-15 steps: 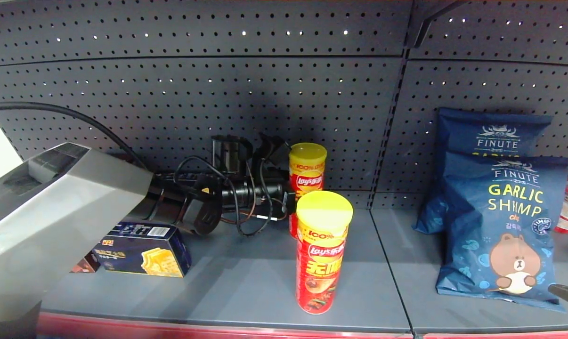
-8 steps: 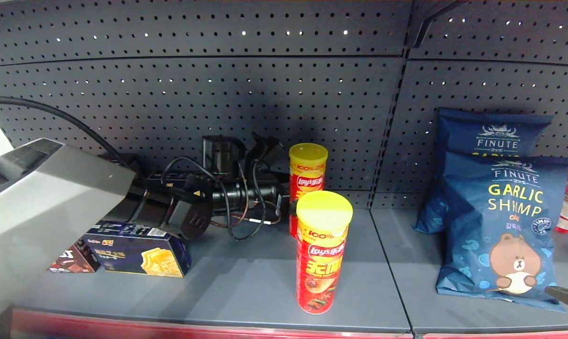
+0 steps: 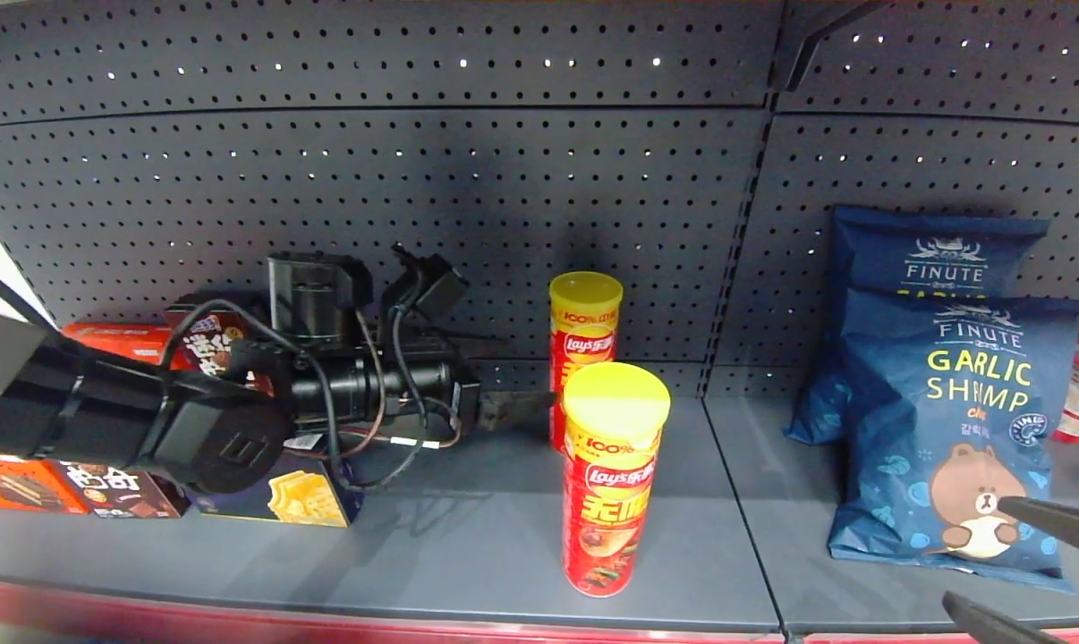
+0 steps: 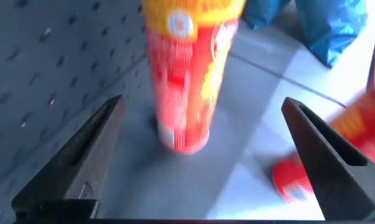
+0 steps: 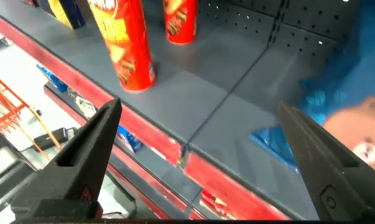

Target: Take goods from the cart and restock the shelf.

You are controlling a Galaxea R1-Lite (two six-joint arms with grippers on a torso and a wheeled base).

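Head view | rear chip can (image 3: 584, 349) and front chip can (image 3: 613, 474) upright on shelf (image 3: 468, 546) | left claw (image 4: 203, 104) spread wide, empty, just beside rear chip can | right claw (image 5: 199, 106) spread, empty, near blue snack bags (image 3: 951, 429) | judged: both cans placed, more cart goods likely left

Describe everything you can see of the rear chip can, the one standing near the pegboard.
The rear red cylindrical chip can has a yellow plastic-looking lid, closed, and a printed red and yellow wrap, likely cardboard. It stands upright on the grey metal shelf, close to the perforated back panel. A matching front can stands nearer the edge and hides its lower part in the head view; they look apart. The left gripper points at it with jaws open, not clamping it.
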